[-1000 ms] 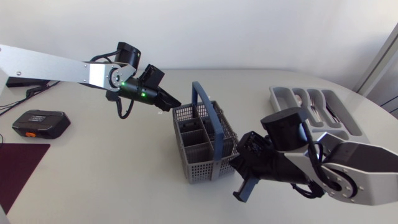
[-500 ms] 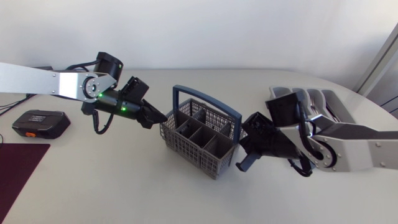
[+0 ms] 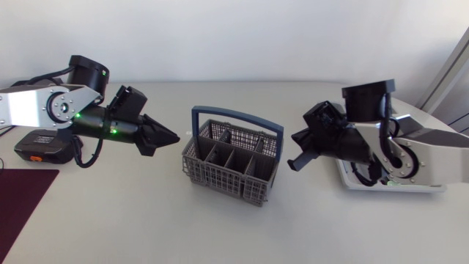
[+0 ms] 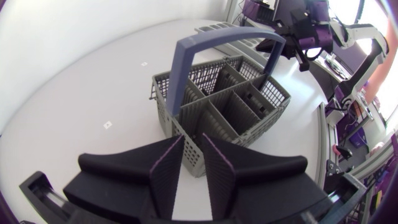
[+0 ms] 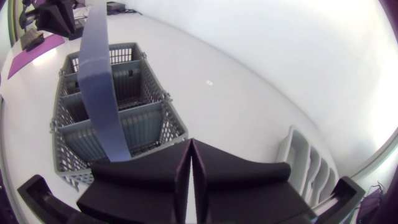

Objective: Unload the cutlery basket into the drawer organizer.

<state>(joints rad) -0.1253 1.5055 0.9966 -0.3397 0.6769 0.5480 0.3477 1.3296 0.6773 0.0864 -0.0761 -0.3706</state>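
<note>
basket [image 3: 231,163]: grey mesh, sits about mid-table, upright on its base. inner walls split it into several compartments. it's right between the two grippers and neither one touches it

handle [image 3: 237,117]: blue, arches straight up over the basket

left gripper [image 3: 174,137]: comes in from the left and hangs low over the table. tips point at the basket's end, near it but clear of it. in its own wrist view the fingers stand just a narrow slit apart, gripping nothing, and the basket sits straight ahead of them

right gripper [image 3: 294,160]: on the other side of the basket and a bit further off, angled down toward the table. its wrist view shows the two fingers pressed flat against each other, with the basket and handle ahead and off to one side

organizer [image 3: 353,182]: light grey tray on the right part of the table, well apart from the basket. the right arm covers most of it in the head view. the right wrist view catches a few of its slots just beside the gripper, but can't tell what's in them

black box [image 3: 29,149]: black with an orange bit, by the table's left edge, partly behind the left arm

mat [image 3: 22,192]: dark red, flat at the near-left corner

table [image 3: 146,213]: plain white top
</note>
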